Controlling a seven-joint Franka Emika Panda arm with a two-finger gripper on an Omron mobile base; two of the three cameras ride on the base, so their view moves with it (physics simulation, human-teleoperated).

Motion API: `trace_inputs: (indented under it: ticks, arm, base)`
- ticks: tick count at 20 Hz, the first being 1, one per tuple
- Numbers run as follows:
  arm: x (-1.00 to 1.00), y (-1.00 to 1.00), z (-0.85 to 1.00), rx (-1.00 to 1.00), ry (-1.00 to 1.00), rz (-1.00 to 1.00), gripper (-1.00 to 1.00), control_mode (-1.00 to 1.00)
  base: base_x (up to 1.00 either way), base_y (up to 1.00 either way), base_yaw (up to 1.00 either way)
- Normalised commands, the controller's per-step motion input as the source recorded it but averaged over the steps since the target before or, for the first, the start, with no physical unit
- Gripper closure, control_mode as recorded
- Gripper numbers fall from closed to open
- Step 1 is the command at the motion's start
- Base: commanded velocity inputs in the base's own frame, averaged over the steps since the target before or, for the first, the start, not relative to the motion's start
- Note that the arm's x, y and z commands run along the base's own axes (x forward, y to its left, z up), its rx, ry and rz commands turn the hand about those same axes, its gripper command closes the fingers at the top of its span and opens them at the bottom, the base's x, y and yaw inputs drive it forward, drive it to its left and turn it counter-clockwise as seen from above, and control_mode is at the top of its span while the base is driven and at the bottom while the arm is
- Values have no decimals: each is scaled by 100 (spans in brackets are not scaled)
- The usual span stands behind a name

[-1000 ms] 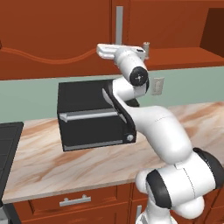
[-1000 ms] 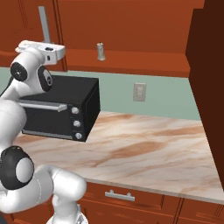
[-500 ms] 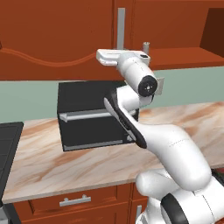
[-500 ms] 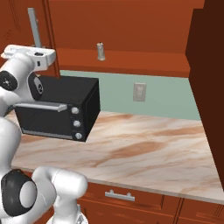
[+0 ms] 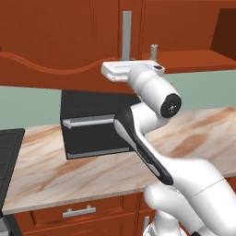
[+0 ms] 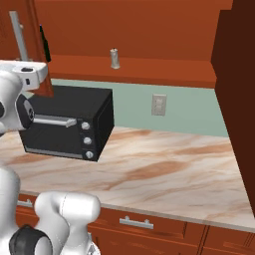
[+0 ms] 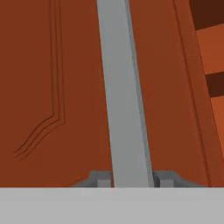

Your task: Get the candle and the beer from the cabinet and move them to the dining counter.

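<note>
Progress: early, by the look of it. The cabinet (image 5: 69, 41) door is part-open, swung out at the left of the right base view. Neither item has been lifted, and the dining counter lies outside these views.
Candle: the candle (image 6: 115, 59), a small pale cylinder, stands on the open lower shelf of the cabinet, well apart from the arm.
Beer: a dark shape behind the door's edge in the right base view may be the bottle; too hidden to say.
End effector: the end effector (image 7: 129, 180) is closed on the handle (image 7: 122, 87), the long vertical grey bar of the cabinet door, one fingertip on each side of it in the hand view.
Arm pose: the arm rises from the base, bends over the tabletop (image 6: 164, 169) in front of the black toaster oven (image 6: 69, 122), and holds the wrist level at the handle's lower end.
Left to do: judged from this, finish opening the door, then fetch both items and carry them off.
</note>
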Motion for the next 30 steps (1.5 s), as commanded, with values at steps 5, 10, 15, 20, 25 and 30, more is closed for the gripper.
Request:
trace_inputs:
  ticks: [5,10,15,20,25,30]
  arm:
    - [-92,60,0,-2,0,6,100,-100]
    - [-98,65,0,-3,0,4,100,-100]
    - [-90,69,0,-3,0,2,100,-100]
    - [-76,66,0,-4,0,2,100,-100]
    - [-32,45,0,-2,0,2,100,-100]
    - [-6,20,0,0,2,2,-100,-100]
  base:
    - [0,0,0]
    - [0,0,0]
    - [0,0,0]
    - [0,0,0]
    - [0,0,0]
    - [0,0,0]
